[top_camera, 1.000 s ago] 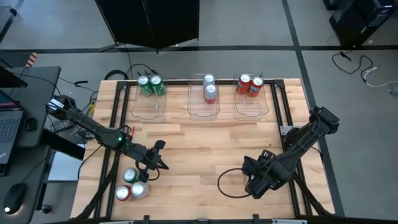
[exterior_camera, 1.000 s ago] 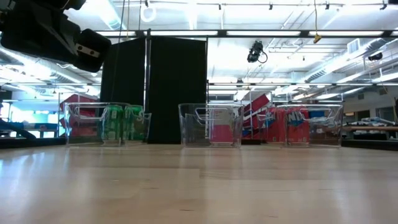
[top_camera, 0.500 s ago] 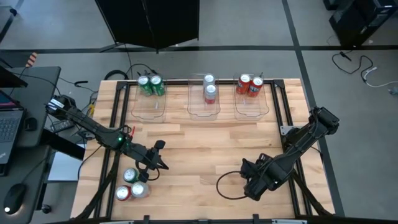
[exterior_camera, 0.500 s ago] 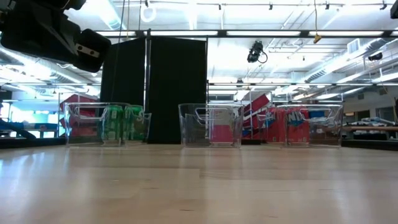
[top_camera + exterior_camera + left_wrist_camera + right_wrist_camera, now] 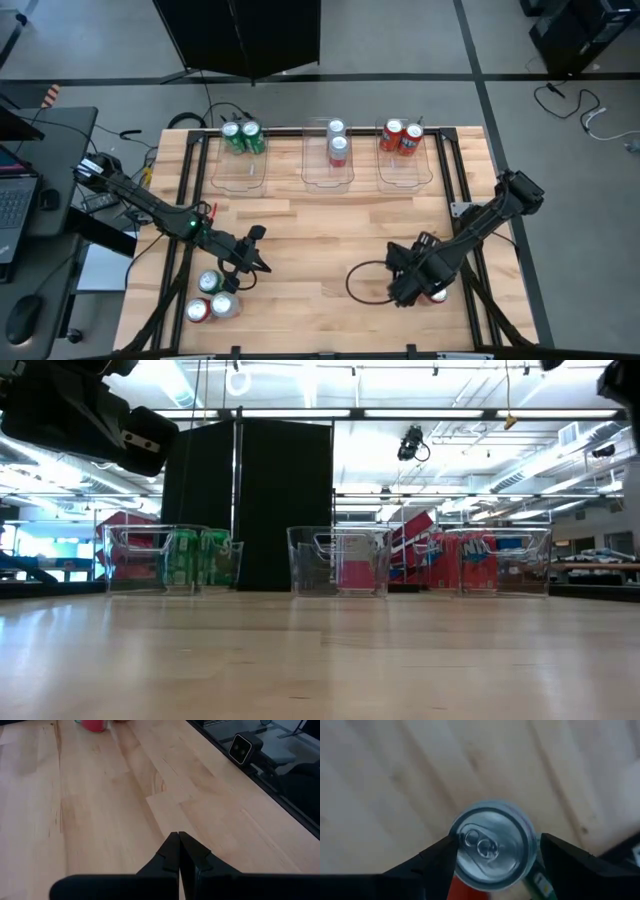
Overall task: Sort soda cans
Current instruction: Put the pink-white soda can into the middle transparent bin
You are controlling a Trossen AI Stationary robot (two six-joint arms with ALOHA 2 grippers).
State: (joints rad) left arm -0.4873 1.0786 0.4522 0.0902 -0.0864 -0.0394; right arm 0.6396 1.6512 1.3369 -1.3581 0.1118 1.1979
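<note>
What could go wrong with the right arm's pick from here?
The right gripper straddles a can with its fingers open and red and green cans crowded right beneath it, so closing could bump or tip those. That cluster sits near the table's right edge, so a knocked can might roll off.

I am running this rig in what reads as a robotics lab or open industrial workspace. My wooden surface sits on a grey concrete floor crossed by dark lines, with loose cables trailing on the far right. A black curtain panel stands behind the far edge. To the left a dark desk carries a laptop and a mouse. Looking level across the surface, I see long ceiling strip lights, exposed beams and a camera hanging overhead, with benches and red boxes farther back.
</note>
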